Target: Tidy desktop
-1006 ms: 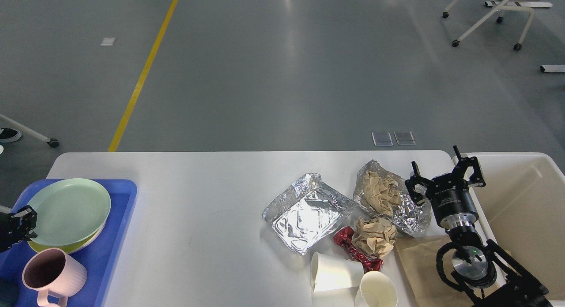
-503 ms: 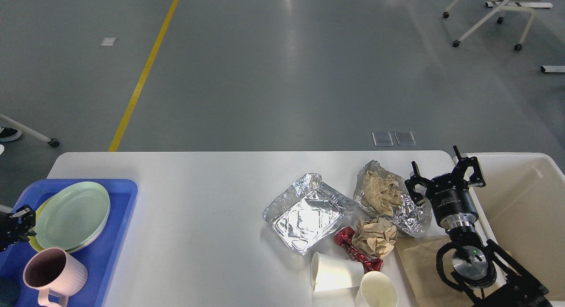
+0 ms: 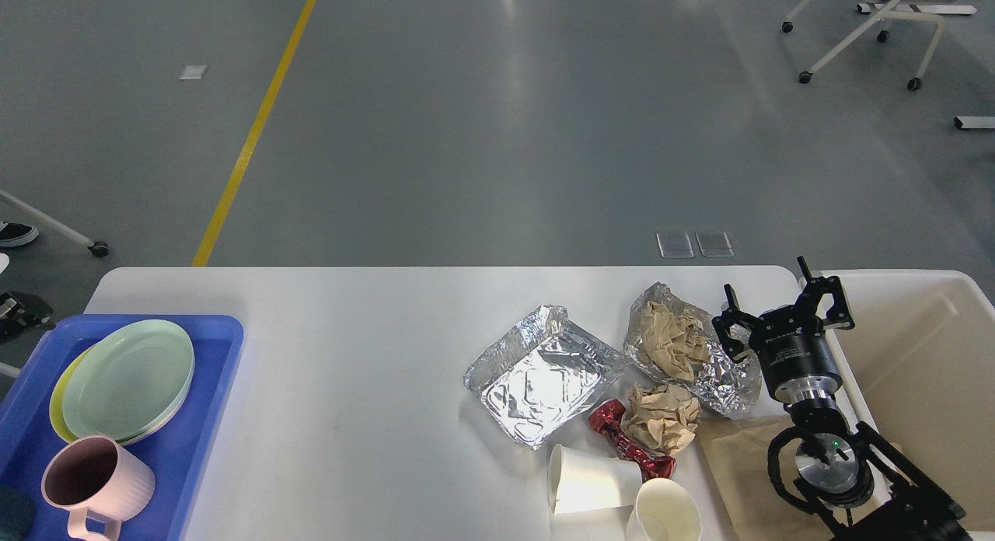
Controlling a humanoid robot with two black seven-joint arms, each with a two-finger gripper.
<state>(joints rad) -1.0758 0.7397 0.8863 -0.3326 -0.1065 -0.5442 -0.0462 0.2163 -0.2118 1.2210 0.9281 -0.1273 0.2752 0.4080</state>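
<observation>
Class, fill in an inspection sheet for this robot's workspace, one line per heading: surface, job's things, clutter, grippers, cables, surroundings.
Surface: white desktop, bare between the blue tray and the foil tray.
Job's things: blue tray at the left edge holds stacked plates and a pink mug; cream bin at the right edge.
Clutter: empty foil tray, foil wrap with paper, crumpled brown paper, red wrapper, two paper cups, one upright, one on its side.
Grippers: right gripper open, fingers spread, holding nothing; left gripper at the frame edge, state unclear.
Cables: black loop at the right wrist.
Surroundings: grey floor, yellow line, wheeled chair.
</observation>
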